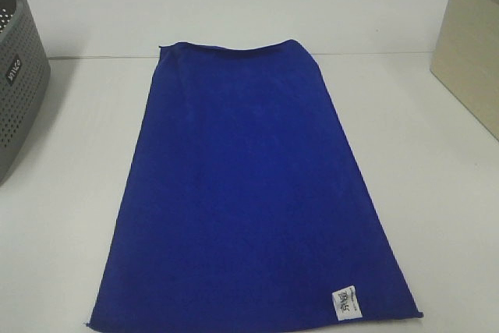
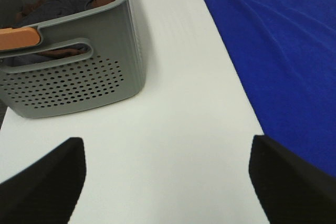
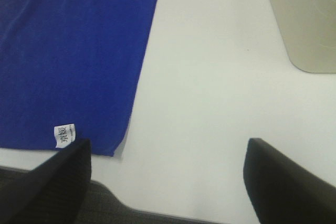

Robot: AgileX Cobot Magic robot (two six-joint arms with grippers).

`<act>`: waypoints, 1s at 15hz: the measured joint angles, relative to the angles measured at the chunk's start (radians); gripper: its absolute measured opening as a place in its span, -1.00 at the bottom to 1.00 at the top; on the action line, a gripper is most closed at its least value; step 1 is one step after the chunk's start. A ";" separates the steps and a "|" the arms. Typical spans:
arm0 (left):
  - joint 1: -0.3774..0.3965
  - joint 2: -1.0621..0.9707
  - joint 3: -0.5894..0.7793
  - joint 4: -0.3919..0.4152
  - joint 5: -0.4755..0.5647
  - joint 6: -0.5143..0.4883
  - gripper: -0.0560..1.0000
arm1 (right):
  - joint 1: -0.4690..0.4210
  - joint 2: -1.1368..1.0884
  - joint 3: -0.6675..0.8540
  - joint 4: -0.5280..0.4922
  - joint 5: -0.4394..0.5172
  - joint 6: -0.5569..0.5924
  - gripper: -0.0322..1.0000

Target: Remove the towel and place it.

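Observation:
The towel [image 1: 249,193] is a large royal-blue cloth lying flat in the middle of the white table, with a small white tag [image 1: 347,302] at its near right corner. It also shows in the left wrist view [image 2: 283,61] and in the right wrist view [image 3: 73,56], where the tag [image 3: 64,135] is visible. My left gripper [image 2: 165,182] is open and empty, above bare table between the basket and the towel's left edge. My right gripper [image 3: 168,179] is open and empty, above bare table near the front edge, right of the towel. Neither gripper shows in the exterior high view.
A grey perforated basket [image 1: 19,76] stands at the left edge; the left wrist view shows the basket [image 2: 73,77] holding dark and brown cloths and an orange item [image 2: 18,38]. A beige box [image 1: 468,44] stands at the right edge, also in the right wrist view [image 3: 304,19].

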 joint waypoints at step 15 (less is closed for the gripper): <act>0.023 -0.001 0.000 0.000 0.000 -0.001 0.62 | -0.017 0.000 0.000 0.002 -0.001 0.000 0.57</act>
